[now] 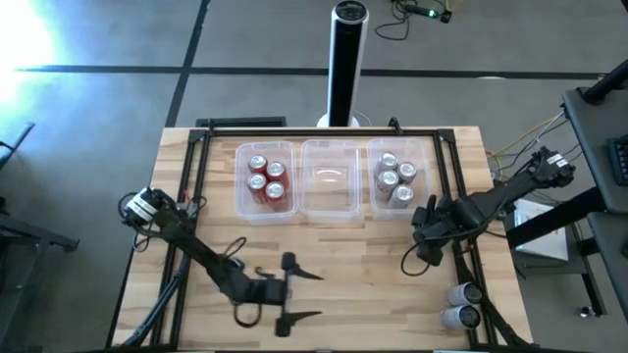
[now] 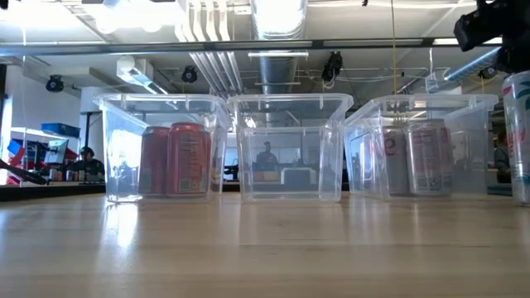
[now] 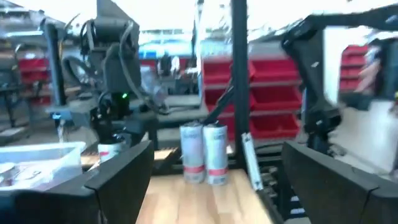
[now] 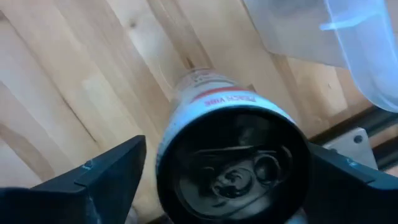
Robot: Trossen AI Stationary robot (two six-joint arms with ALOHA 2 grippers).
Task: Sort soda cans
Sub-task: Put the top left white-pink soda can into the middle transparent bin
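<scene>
Currently we had three clear tubs in a row at the table's (image 1: 324, 284) far edge: left tub (image 1: 266, 182) held four red cans (image 1: 265, 179), middle tub (image 1: 329, 179) held no cans, right tub (image 1: 402, 176) held four silver cans (image 1: 396, 178). Low view matched: red cans (image 2: 174, 160) behind the left tub's wall, silver ones (image 2: 418, 157) in the right tub

Right gripper (image 1: 428, 224) sat just in front of the right tub, near the table's right side, fingers closed around a silver can (image 4: 233, 146) with a red band. Right wrist view looked straight down on its top, fingers on both sides of it, wood below, tub corner beside it

Two more silver cans (image 1: 463, 304) stood upright, side by side, at the near right corner; left wrist view caught them (image 3: 204, 152) too

Left gripper (image 1: 297, 294) was at the near edge around centre, jaws spread wide, nothing between them
</scene>
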